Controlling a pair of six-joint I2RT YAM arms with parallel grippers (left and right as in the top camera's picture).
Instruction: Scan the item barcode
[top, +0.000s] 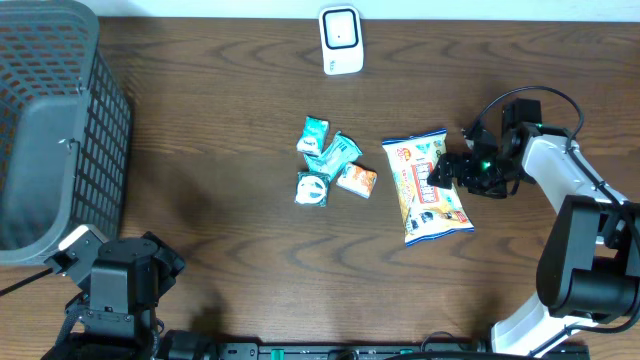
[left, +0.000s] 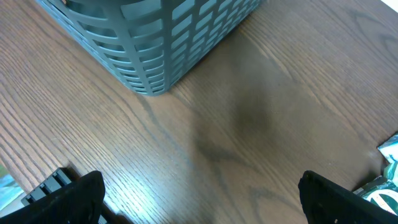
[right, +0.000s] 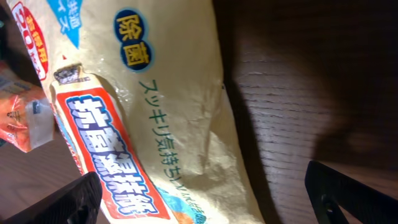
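Looks like a mock shop checkout: wood-grain surface (top: 220, 200), grey shopping basket (top: 108, 130), white scanner (top: 341, 40), packaged goods (top: 430, 195).

Overhead straight down on table (top: 230, 150); wrist views close and oblique, bag (top: 425, 210) shared with right.

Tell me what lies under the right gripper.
The large printed packet lies flat on the table beneath the open right gripper. Its underside, and any barcode there, is covered.

cream pouch (right: 180, 93) printed 除菌 in a blue circle, スッキリ気持ち in teal beneath, other lettering unclear
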